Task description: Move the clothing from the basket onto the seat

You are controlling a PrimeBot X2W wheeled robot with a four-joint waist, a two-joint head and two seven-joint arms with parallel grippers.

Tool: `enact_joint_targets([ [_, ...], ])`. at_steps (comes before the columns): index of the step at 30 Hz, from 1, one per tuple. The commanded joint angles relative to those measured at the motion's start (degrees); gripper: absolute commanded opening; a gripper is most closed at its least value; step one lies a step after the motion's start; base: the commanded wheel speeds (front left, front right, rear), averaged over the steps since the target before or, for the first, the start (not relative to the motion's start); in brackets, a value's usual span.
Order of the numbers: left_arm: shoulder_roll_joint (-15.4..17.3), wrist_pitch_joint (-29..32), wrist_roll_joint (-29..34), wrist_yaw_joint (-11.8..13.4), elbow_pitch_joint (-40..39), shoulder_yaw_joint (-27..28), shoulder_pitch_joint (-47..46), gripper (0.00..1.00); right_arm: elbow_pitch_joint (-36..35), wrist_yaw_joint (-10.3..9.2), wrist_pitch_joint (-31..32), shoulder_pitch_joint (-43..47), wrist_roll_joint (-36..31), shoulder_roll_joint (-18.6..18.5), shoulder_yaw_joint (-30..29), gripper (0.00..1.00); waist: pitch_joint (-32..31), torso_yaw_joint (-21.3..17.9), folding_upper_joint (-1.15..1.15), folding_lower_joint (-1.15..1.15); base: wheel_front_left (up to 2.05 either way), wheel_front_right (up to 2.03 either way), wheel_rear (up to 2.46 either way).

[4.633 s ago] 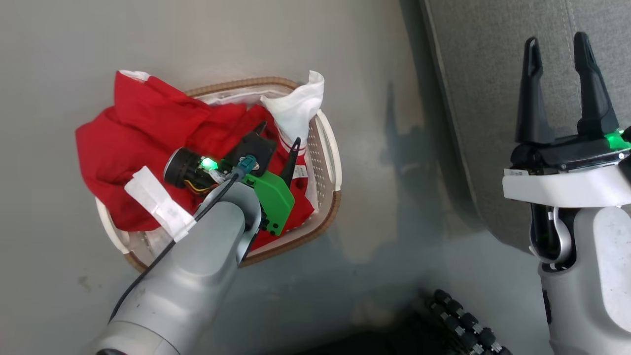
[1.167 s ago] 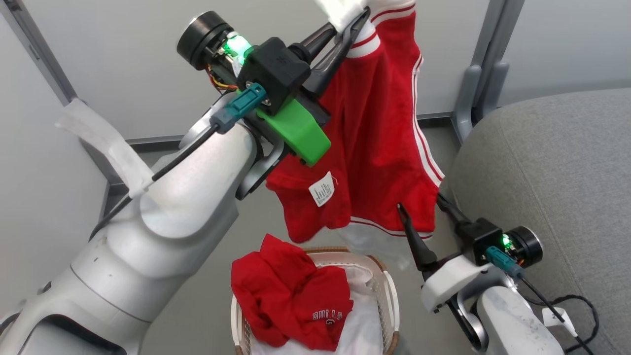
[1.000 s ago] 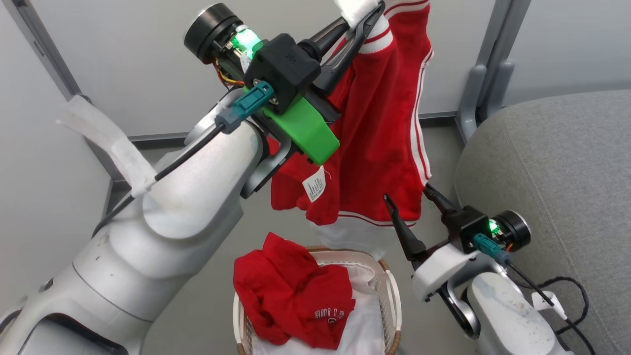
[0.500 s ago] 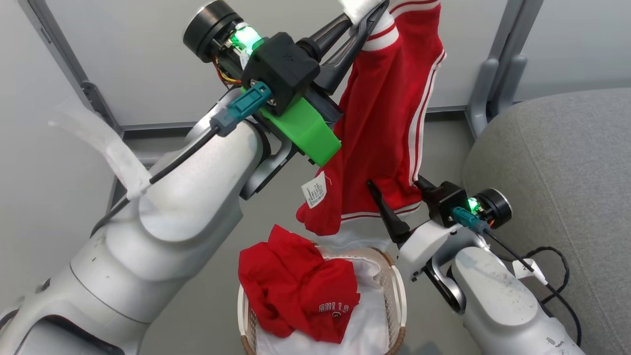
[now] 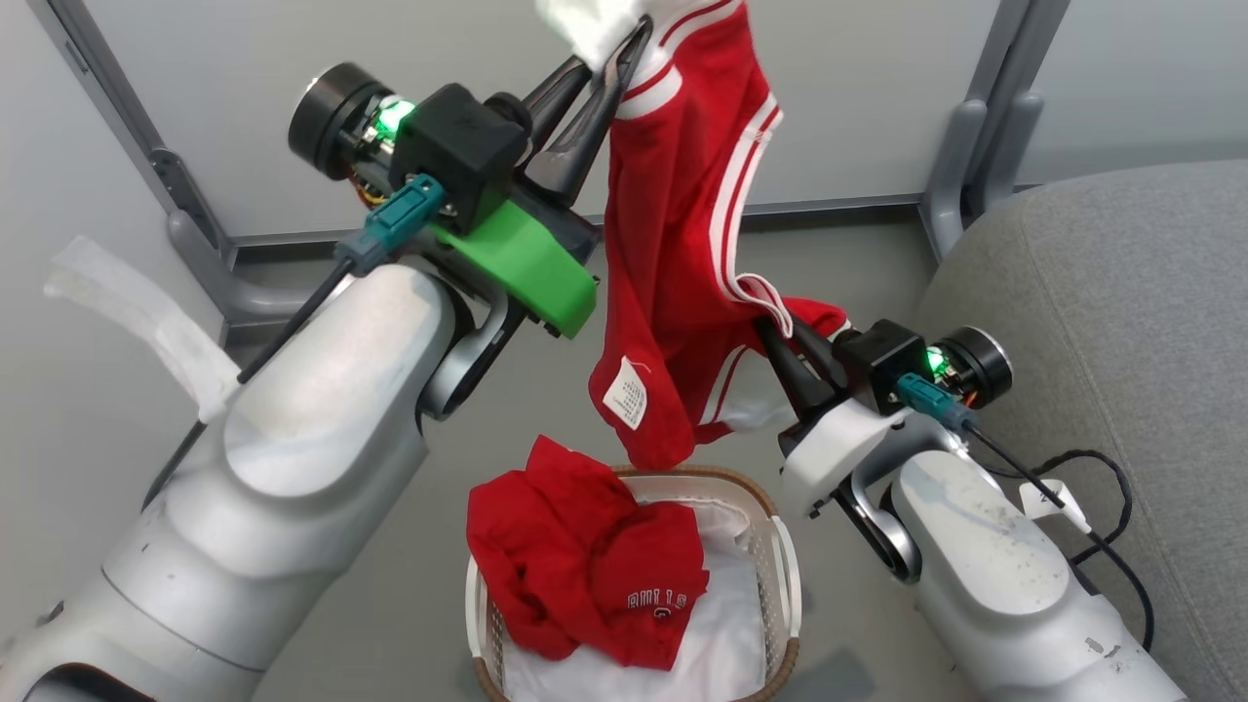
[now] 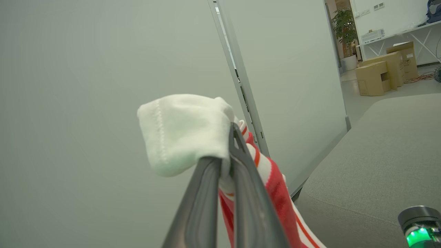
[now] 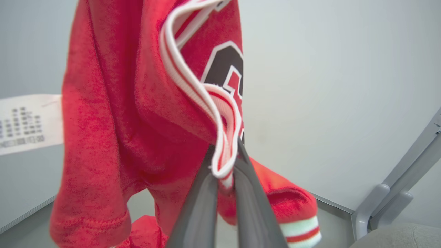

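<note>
The red jersey hangs in the air above the basket, white side stripes showing. My left gripper point(image 5: 624, 44) is high up, shut on a white sleeve point(image 6: 182, 131). My right gripper point(image 5: 772, 330) is lower and to the right, shut on the striped trim point(image 7: 224, 151). The red shirt point(image 5: 585, 575) with small white lettering lies crumpled in the white basket point(image 5: 785, 585) on the floor below. The grey seat point(image 5: 1121, 292) fills the right side.
The white cloth liner point(image 5: 726, 634) lies under the shirt. Grey partition posts point(image 5: 960, 146) stand between the wall panels and the seat. A black cable point(image 5: 1102, 468) trails from my right wrist over the seat edge. Cardboard boxes point(image 6: 379, 75) stand far off.
My right gripper, open below the jersey before, has risen and shut on the striped trim. My left gripper has swung left with the sleeve. The jersey's lower edge is pulled right.
</note>
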Motion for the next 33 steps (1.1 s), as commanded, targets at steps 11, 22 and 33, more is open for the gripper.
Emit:
enact_joint_targets([
  [11,0.81,-3.38,-5.49,3.08,5.10,3.52,12.11,1.00,-7.53,-0.03,-0.13,-0.50,-1.95,-1.91,-4.64,0.00,0.56,-2.10,0.00,0.00,0.00,0.00,0.00],
  [22,-1.36,-4.71,-5.40,3.28,6.26,4.67,23.23,1.00,-10.31,-0.03,-0.14,0.64,-4.28,-4.07,-8.78,0.00,0.78,-3.76,0.00,0.00,0.00,0.00,0.00],
  [33,-4.02,-4.72,-1.77,2.43,5.11,6.80,30.89,1.00,-11.55,-0.03,-0.13,2.34,-5.60,-5.38,-11.54,0.00,2.10,-6.32,0.00,0.00,0.00,0.00,0.00],
])
